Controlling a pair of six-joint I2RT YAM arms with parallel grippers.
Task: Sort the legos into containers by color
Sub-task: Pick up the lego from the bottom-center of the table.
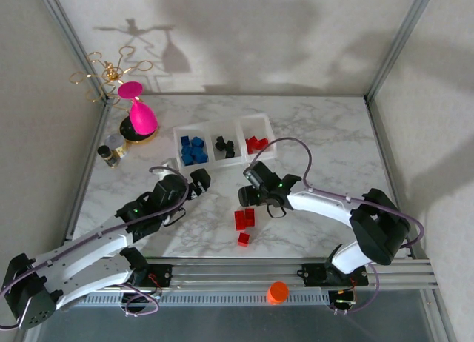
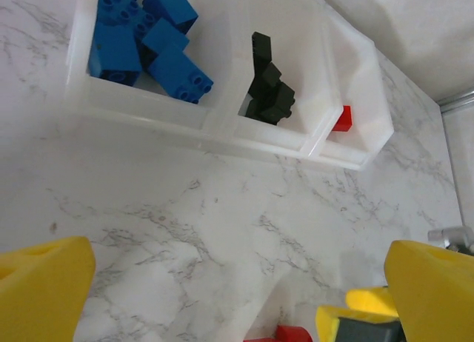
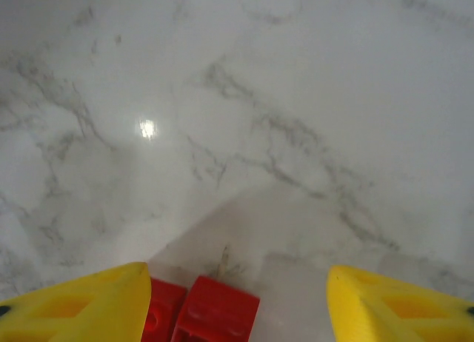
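From above, the tray [image 1: 222, 127] held blue, black and red bricks; loose red bricks [image 1: 244, 220] lay beside the right gripper [image 1: 246, 198]. Left wrist: the left gripper [image 2: 237, 283] gaped wide, empty. Right wrist: its fingers [image 3: 74, 305] stood wide, red bricks between.

Both arms reach forward and lean inward, wrists close together. The left gripper [image 1: 201, 180] hangs with its yellow fingers [image 2: 44, 283] spread wide apart. The right gripper [image 1: 246, 198] (tipped downward, elbow cocked high behind it) is spread too.
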